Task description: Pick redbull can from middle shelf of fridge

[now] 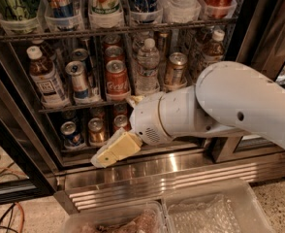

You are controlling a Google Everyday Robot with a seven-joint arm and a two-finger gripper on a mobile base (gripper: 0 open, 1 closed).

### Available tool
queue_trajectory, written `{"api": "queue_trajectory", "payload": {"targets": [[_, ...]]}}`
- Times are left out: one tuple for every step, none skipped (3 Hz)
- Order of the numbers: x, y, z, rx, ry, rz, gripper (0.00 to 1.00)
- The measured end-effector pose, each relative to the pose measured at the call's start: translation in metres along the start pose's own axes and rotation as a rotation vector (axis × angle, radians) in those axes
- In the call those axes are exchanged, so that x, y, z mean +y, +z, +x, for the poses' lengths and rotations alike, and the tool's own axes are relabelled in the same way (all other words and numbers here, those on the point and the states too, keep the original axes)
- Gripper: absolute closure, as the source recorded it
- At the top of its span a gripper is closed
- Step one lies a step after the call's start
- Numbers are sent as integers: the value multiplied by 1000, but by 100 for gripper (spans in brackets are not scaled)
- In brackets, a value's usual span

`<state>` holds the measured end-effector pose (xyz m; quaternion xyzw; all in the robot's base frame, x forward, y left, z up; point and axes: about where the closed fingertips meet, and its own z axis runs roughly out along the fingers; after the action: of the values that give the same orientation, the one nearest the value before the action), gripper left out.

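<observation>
1. Speckled floor and clear plastic bins lie nearest, below the ribbed steel base of the fridge.
2. In front of the lower rack hangs the hand, spread and holding nothing.
3. Farther in, the redbull can stands upright on the middle shelf, just beside a red cola can.
4. The approach is the step in hand. Next, I judge, the hand must rise toward the slim can and straddle it without bumping the cola.
</observation>
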<state>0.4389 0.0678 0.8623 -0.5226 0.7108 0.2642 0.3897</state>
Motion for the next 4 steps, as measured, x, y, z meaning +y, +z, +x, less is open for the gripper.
{"api": "queue_trajectory", "payload": {"targets": [[-4,18,0,-23,10,28,0],[-12,53,4,-69,61,76,0],[-30,77,-2,-116,91,163,0],[-48,85,-12,-144,132,282,0]]}}
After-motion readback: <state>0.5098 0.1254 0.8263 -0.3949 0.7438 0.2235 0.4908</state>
